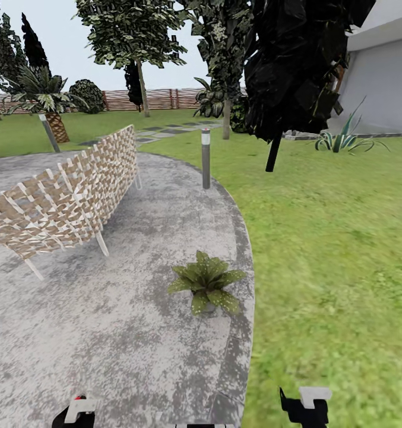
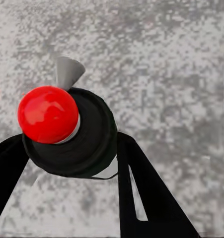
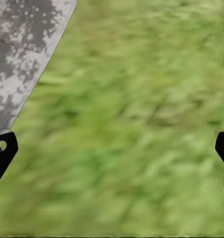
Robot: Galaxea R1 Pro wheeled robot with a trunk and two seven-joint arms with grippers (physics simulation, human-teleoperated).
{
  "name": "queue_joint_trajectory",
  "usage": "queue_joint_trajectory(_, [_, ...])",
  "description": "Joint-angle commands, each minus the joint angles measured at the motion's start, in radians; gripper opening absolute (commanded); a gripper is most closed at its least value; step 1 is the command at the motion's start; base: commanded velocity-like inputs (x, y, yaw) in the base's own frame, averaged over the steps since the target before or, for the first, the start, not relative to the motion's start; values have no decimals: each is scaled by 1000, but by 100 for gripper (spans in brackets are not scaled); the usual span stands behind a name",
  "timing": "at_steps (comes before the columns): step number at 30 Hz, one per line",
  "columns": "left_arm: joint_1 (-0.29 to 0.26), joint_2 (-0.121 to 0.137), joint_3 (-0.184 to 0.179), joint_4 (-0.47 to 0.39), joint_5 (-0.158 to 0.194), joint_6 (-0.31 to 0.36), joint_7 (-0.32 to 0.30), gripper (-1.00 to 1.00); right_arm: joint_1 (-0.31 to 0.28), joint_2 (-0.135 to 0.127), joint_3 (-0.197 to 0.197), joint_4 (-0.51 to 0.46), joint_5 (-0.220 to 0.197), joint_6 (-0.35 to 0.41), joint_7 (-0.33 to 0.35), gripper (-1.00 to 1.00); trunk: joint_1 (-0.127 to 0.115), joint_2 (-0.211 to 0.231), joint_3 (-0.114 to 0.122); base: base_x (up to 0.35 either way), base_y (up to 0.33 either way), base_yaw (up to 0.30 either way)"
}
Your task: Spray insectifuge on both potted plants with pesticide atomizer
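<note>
Plant (image 1: 207, 288) near patio (image 1: 135, 356) edge | lawn (image 1: 331, 267) open | atomizer (image 2: 67, 131) between left fingers (image 2: 141, 193)

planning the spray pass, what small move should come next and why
Probably roll forward a little toward the small speckled-leaf potted plant near the edge of the grey mottled patio. The left gripper holds a black-collared sprayer with a red button and grey nozzle over bare paving, and the plant looks too far ahead.

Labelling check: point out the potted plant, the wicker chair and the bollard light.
potted plant (image 1: 207, 288), head view, middle of its leaf rosette, near the patio edge.
wicker chair (image 1: 76, 193), head view, middle of the woven back.
bollard light (image 1: 205, 160), head view, grey shaft below its pale top.
</note>
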State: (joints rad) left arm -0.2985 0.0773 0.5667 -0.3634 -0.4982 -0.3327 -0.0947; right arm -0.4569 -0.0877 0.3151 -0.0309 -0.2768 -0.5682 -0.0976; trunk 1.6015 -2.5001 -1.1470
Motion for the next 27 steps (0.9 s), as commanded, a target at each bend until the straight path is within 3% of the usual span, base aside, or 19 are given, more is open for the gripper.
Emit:
queue_joint_trajectory(1, [-1,-1,9,0,-3,-3,-8,-100,0,1,9,0,-5,-1,-5,100,-1,0,-1,-253,-200,0])
queue_joint_trajectory(6, [-1,-2,9,3,-3,-3,-7,-100,0,2,9,0,-5,-2,-6,100,-1,0,-1,-263,-197,45])
queue_joint_trajectory(15, [-1,-2,11,4,-2,-2,-4,-100,0,6,10,2,-3,-2,-7,100,-1,0,-1,-275,-172,264])
queue_joint_trajectory(20, [0,-3,12,10,-1,-2,58,-100,0,6,10,2,-2,-4,-8,100,-1,0,-1,-275,-169,279])
queue_joint_trajectory(27, [0,-5,12,34,-2,-6,65,-100,0,6,10,3,-1,-4,-8,100,-1,0,-1,-273,-172,279])
